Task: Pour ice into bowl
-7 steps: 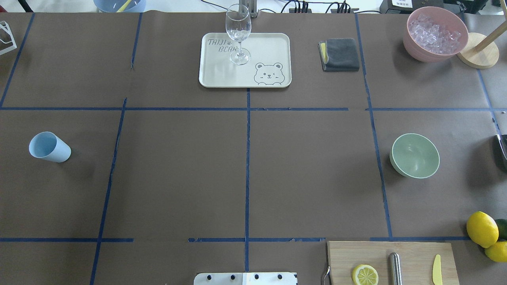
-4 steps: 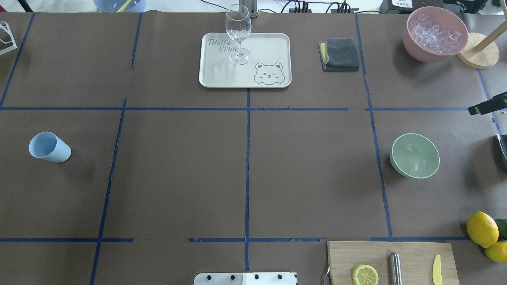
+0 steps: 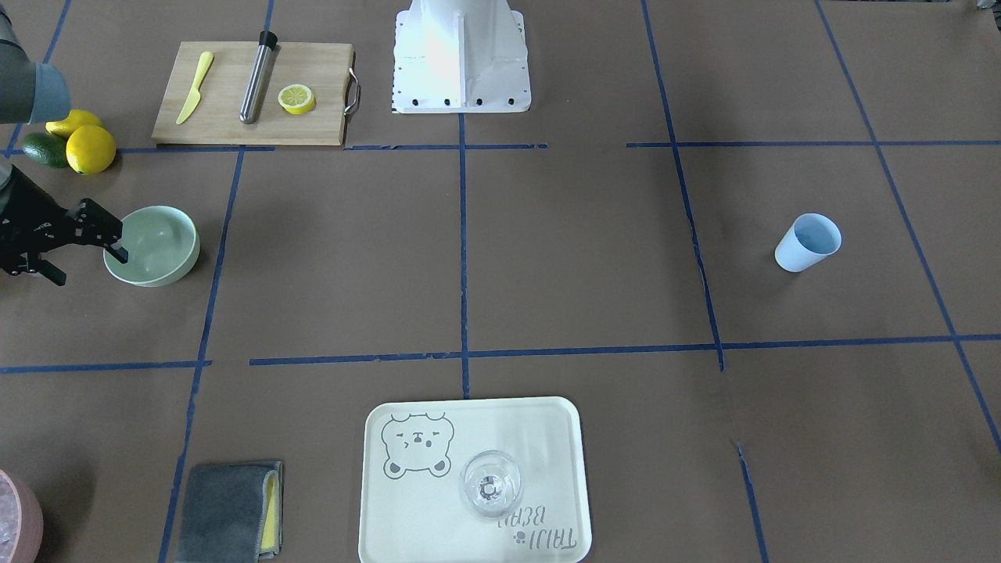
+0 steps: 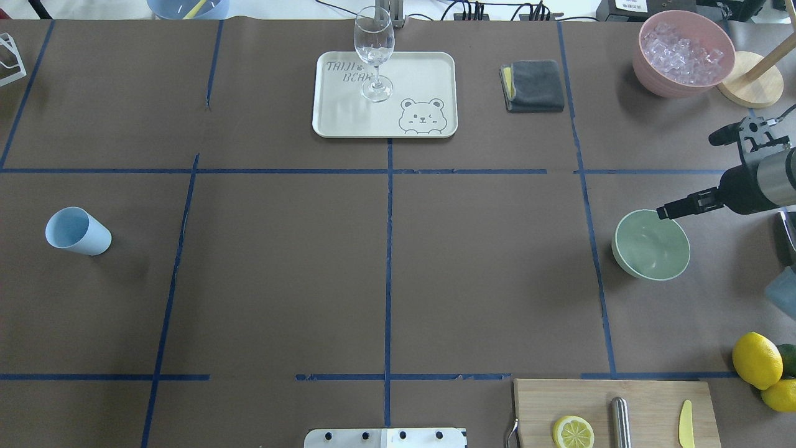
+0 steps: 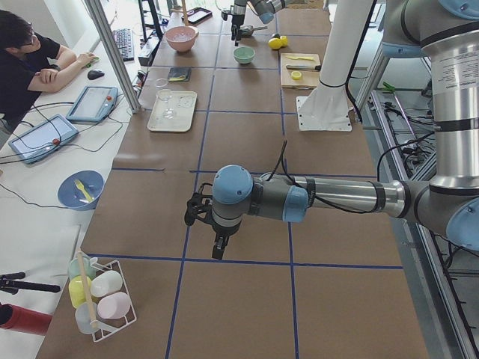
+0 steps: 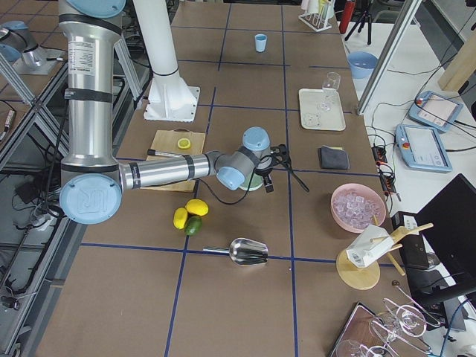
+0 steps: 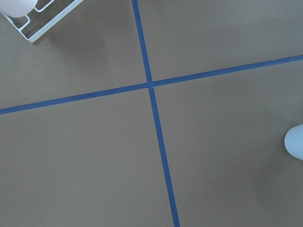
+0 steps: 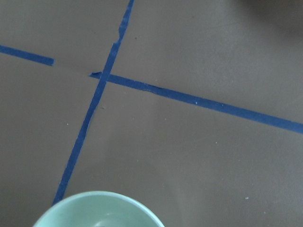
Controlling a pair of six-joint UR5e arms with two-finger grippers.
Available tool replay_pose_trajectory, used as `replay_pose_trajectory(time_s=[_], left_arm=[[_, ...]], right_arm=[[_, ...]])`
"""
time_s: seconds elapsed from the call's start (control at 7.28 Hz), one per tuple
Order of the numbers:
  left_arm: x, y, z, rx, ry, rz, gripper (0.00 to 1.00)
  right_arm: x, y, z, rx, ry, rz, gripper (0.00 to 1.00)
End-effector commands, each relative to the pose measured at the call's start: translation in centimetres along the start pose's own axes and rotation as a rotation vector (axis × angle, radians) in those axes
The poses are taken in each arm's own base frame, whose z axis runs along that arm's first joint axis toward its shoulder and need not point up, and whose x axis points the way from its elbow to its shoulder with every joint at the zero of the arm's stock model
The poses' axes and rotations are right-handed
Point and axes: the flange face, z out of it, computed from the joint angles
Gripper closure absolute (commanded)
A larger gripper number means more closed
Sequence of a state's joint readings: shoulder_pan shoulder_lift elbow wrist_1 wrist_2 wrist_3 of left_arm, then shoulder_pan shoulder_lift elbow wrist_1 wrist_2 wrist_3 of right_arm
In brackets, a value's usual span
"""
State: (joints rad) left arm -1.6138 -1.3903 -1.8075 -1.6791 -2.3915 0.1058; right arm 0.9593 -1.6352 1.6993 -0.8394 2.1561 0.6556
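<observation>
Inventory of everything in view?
bowl: 1, mint green, right side
container: 1, pink, far right, holds ice
cup: 1, pale blue, left side
tray: 1, cream, far centre
wine glass: 1, clear, on tray
cloth: 1, grey, right of tray
cutting board: 1, wood, near right
lemon half, metal rod, yellow knife: 1 each, on board
lemons: 2, yellow, near right edge
scoop: 1, metal, right end
right end effector: 1, black, open, beside bowl
left end effector: 1, black, left end, open

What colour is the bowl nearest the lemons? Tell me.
The bowl is pale mint green; overhead exterior view.
</observation>
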Motion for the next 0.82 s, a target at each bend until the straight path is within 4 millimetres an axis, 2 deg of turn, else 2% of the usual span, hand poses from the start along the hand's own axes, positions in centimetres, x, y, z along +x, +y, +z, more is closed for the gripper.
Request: replay_pose_trajectory(time_s=[0.0,0.14,0.41,0.69], left_arm=[[0.1,-0.1,-0.1,0.009,-0.001,0.01,0.0],[0.1,-0.1,-0.1,0.009,-0.001,0.01,0.0],[0.1,-0.1,-0.1,0.009,-0.001,0.01,0.0],[0.1,-0.1,-0.1,0.009,0.001,0.01,0.0]], right_arm=[[-0.1,1.7,2.4,-0.044,0.016,-0.006,0.43],[-0.2,1.7,2.4,-0.048,0.01,-0.012,0.99],[-0.7,1.5,1.8,-0.035,0.0,-0.019,1.0],[-1.4,1.1,1.4,-0.024,-0.005,0.124,1.0]])
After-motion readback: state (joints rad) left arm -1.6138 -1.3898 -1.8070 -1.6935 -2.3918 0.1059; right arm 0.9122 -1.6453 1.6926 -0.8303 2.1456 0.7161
